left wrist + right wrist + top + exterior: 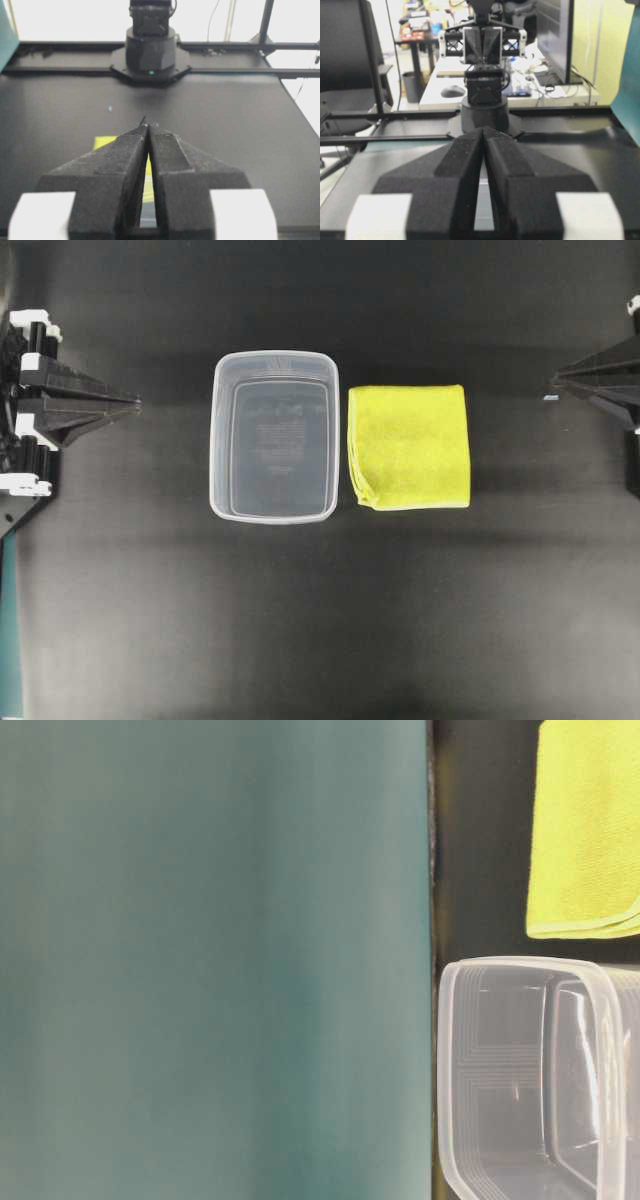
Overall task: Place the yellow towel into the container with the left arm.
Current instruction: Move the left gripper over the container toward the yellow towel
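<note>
the yellow towel (409, 446) lay just beside the container (274, 361), awaiting pickup; the left gripper (132, 400) and right gripper (553, 390), both closed and empty, sat parked well apart from it.

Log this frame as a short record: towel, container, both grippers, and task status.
yellow towel: folded square, flat on the black table, just beside the container
container: clear tub, upright, nothing inside
left gripper: shut, holding nothing, at the left edge of the overhead view
right gripper: shut, holding nothing, at the right edge
status: towel not yet picked up
</note>
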